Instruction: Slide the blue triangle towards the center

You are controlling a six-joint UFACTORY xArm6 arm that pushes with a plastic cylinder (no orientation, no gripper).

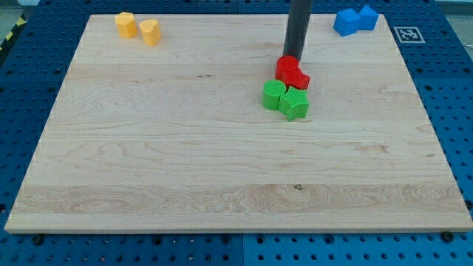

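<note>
Now my tip touching red blocks, blue triangle far right; no fingers.

place: lab bench | cues: blue perforated mounting plate; wooden board; fiducial marker

Single arm, only the rod in frame: a straight dark cylinder entering from the view's top edge, right of centre, and running almost vertically down, leaning very slightly toward the view's left as it descends. Upper arm links and wrist out of frame. My tip sits at board level in the upper middle of the board, right against the top edge of the red blocks; actual contact cannot be confirmed. Well apart from the blue blocks at the top right.
</note>
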